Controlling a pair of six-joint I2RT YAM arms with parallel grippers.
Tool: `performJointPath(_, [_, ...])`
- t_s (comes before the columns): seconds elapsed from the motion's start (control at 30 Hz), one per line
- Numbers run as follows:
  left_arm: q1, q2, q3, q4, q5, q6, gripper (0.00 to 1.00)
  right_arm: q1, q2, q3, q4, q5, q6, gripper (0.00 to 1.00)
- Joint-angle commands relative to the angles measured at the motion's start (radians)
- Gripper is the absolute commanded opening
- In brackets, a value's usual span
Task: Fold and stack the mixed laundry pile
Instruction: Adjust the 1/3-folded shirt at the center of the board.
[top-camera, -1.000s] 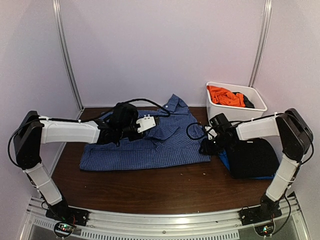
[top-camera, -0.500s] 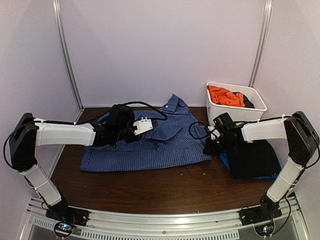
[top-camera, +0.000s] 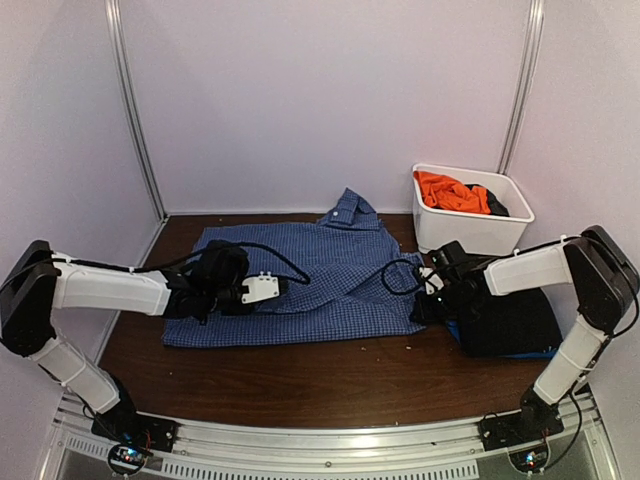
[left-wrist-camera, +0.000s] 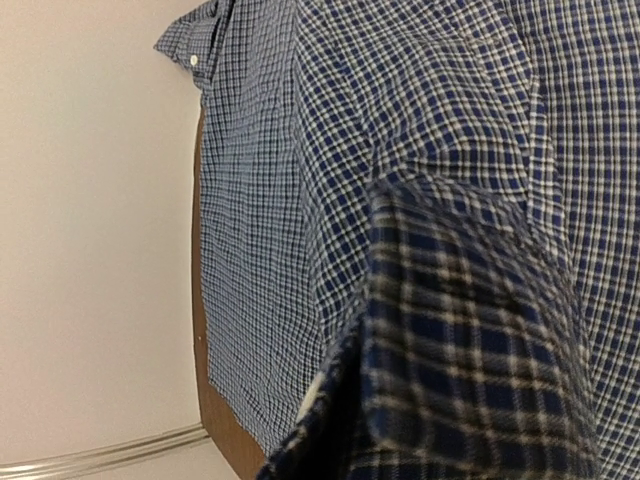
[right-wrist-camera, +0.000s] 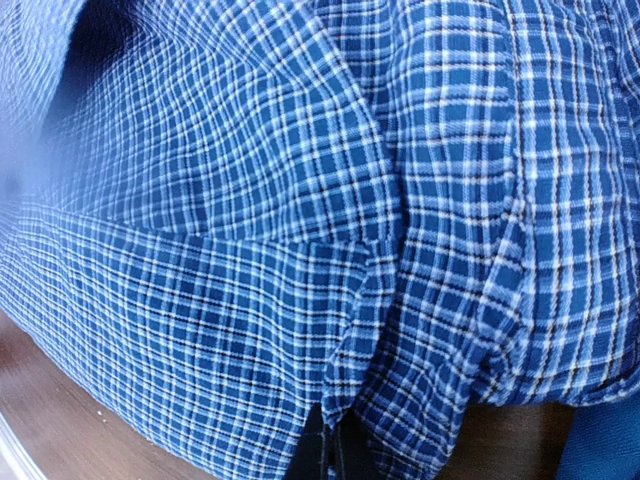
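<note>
Checked shirt (top-camera: 330, 265) on tabletop (top-camera: 300, 375), bare wood nearer. Left fingers (top-camera: 268, 289) over it, right fingers (top-camera: 422, 306) at its right edge; cloth hides whether either grips.

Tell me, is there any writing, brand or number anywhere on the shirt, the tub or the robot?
None can be read.
The checked shirt shows only its pattern, the white tub is plain, and the left arm and right arm show no legible label.
</note>
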Motion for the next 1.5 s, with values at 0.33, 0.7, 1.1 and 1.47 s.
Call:
performJointPath(0.33, [0.178, -0.144, 0.048, -0.238, -0.024, -0.128, 0.04, -0.007, -0.020, -0.057, 0.005, -0.030, 0.010, 0.00])
performJointPath(0.7, [0.268, -0.190, 0.172, -0.443, -0.172, -0.369, 0.65, -0.001, -0.202, -0.026, -0.062, -0.093, -0.022, 0.45])
performJointPath(1.1, [0.283, -0.007, 0.300, -0.419, 0.422, -0.955, 0.52, 0.024, -0.066, 0.233, 0.015, -0.167, -0.060, 0.46])
performJointPath(1.47, [0.289, 0.206, 0.215, -0.369, 0.393, -1.251, 0.43, 0.052, 0.291, 0.411, 0.034, -0.187, -0.093, 0.38])
